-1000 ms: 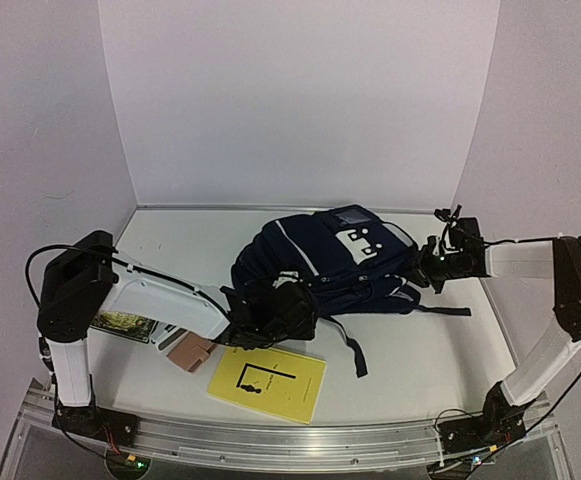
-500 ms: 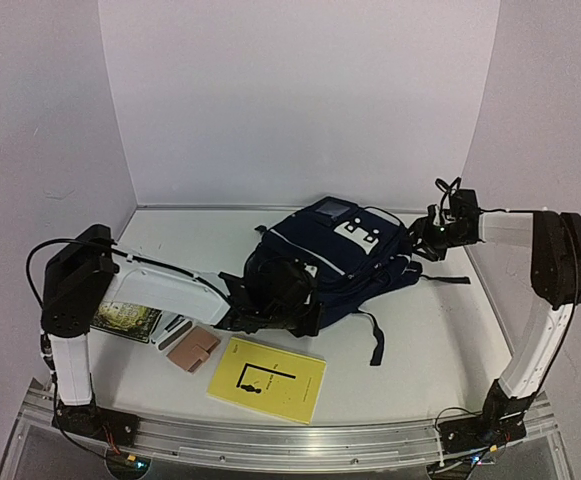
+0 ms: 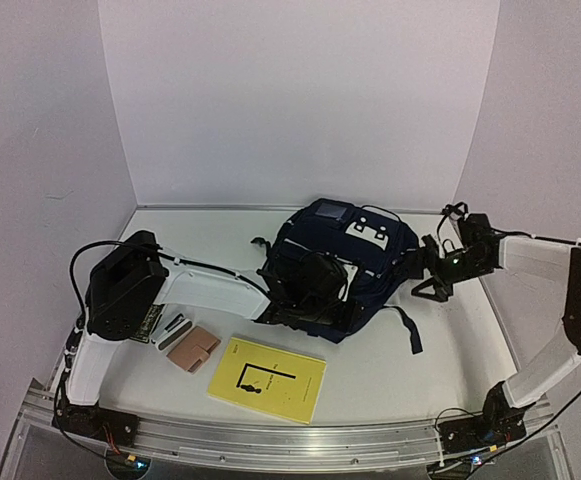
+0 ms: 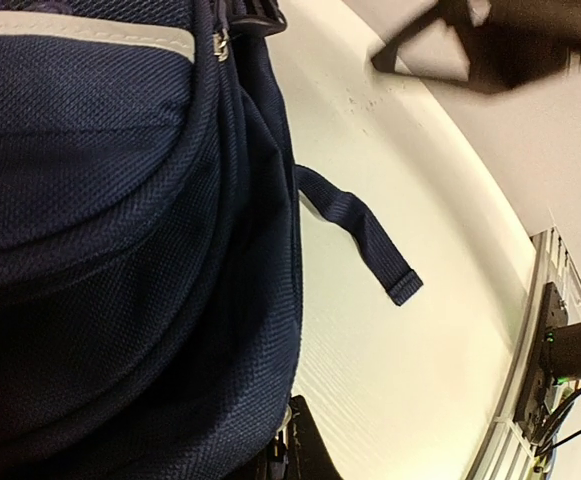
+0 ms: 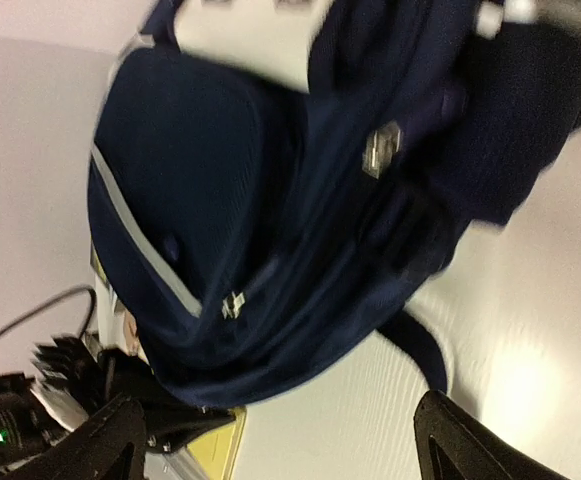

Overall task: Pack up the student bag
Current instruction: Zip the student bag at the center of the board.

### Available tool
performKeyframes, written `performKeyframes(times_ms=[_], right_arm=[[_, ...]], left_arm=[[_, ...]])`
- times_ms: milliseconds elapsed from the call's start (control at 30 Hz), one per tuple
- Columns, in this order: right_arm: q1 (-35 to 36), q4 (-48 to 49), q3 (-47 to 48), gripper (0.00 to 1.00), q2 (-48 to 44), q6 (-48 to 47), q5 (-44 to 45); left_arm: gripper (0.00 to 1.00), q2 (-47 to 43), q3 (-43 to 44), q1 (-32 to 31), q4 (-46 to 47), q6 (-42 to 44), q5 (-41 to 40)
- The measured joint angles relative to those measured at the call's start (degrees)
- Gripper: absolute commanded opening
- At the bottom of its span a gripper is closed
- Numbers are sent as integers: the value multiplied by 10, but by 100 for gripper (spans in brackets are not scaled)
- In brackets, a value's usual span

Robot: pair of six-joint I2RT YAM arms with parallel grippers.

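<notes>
Left gripper (image 3: pixel 305 290): pinched shut on the near-left face of the student bag (image 3: pixel 375 275), tips sunk in navy fabric. Right gripper (image 3: pixel 417 277): hangs just off the bag's right side, jaws spread wide, nothing between them.

Nearest, in front of the bag: yellow book (image 3: pixel 267 378), flat on the table (image 3: pixel 450 360). To the bag's near left: brown pouch (image 3: pixel 191 349), two slim dark items (image 3: pixel 173 328) too small to name, and a picture card (image 3: pixel 142 325) half hidden under the left arm.

Top view alone: gives the whole bag lying mid-table, white patch (image 3: pixel 368 232) and pale-blue panel (image 3: pixel 330 210) at its far end.

Left wrist view: gives the white piping (image 4: pixel 80 30), a zip pull (image 4: pixel 218 45) and a loose strap end (image 4: pixel 365 235) flat on the table beside the bag.

Right wrist view: blurred; gives the bag's side and a yellow corner below it.

Inside of the bag: shown in no view, contents impossible to tell.
</notes>
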Motion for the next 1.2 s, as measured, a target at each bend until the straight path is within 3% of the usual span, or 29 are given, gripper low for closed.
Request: performKeyframes(times_ms=[233,400,467,600,633,933,1200], right_arm=[[48,-27,-19,82,60,5,-35],[78,-20,1,71,126,17,-40],[81,-18,15,56,145,19,-41],[81,-15,31,3,150,24,-42],[80,-13,33,1,150,28,-42],[13,-32,35,0,161,19,-41],[-14,-98,96,0,163,-60,58]], left_arm=[[0,13,18,1,5,3,10],[0,29,34,1,8,7,14],[0,33,36,1,8,13,14],[0,34,36,0,8,23,15],[0,34,34,0,9,25,15],[0,-25,-64,2,16,31,0],[0,-106,-148,15,-11,32,-31]])
